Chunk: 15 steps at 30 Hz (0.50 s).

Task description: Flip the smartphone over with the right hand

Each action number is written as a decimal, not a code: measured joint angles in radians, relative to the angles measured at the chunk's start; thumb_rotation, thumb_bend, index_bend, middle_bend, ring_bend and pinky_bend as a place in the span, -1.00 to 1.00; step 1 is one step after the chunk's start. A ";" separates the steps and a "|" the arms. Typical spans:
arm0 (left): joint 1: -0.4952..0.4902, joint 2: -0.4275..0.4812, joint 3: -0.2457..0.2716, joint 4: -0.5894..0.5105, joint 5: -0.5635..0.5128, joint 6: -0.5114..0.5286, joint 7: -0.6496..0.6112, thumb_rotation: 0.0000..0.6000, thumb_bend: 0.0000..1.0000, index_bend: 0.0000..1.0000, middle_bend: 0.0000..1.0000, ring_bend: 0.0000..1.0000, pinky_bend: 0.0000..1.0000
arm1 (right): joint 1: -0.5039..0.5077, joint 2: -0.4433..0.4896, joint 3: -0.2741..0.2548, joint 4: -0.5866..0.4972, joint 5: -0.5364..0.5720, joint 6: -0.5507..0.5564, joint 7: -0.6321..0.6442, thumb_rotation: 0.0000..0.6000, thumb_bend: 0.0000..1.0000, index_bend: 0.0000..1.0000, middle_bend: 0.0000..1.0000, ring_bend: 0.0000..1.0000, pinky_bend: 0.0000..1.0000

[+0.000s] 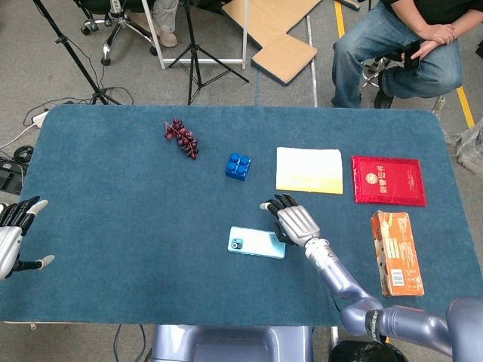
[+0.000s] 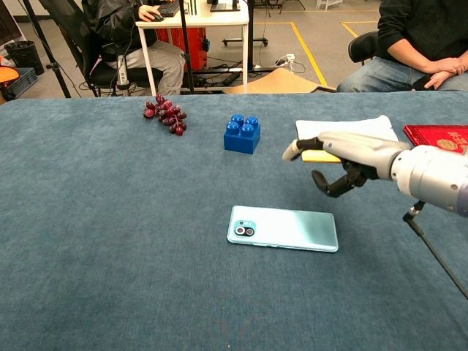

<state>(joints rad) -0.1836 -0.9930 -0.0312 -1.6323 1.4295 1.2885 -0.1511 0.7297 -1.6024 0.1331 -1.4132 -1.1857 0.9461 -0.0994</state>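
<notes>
Right hand (image 2: 344, 162) empty, fingers apart, raised off the surface (image 1: 113, 226) just behind the phone (image 2: 283, 227). Phone flat, camera side up, free all round. Blue block (image 2: 242, 133) and yellow pad (image 1: 309, 170) behind it, grapes (image 1: 182, 138) far-left. Red booklet (image 1: 388, 180), orange box (image 1: 396, 253) well to the right. Left hand (image 1: 13, 234) open at surface edge

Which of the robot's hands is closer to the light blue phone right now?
The right. The right hand hovers open just above and behind the smartphone, not touching it. The left hand sits far off at the table's left edge.
</notes>
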 measured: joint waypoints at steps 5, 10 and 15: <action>0.004 0.005 0.003 -0.002 0.015 0.012 -0.012 1.00 -1.00 -1.00 -1.00 -1.00 -1.00 | -0.047 0.034 -0.025 -0.009 -0.165 0.162 0.026 1.00 -0.18 -0.66 -0.78 -1.00 -1.00; 0.012 0.010 0.009 -0.005 0.042 0.034 -0.023 1.00 -1.00 -1.00 -1.00 -1.00 -1.00 | -0.111 0.118 -0.056 -0.050 -0.275 0.311 0.040 1.00 -0.95 -0.84 -0.95 -1.00 -1.00; 0.022 0.011 0.014 -0.002 0.066 0.065 -0.032 1.00 -1.00 -1.00 -1.00 -1.00 -1.00 | -0.207 0.248 -0.098 -0.130 -0.332 0.445 0.021 1.00 -1.00 -0.97 -1.00 -1.00 -1.00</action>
<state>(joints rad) -0.1616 -0.9823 -0.0170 -1.6343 1.4952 1.3531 -0.1829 0.5225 -1.3547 0.0355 -1.5436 -1.5174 1.3910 -0.0782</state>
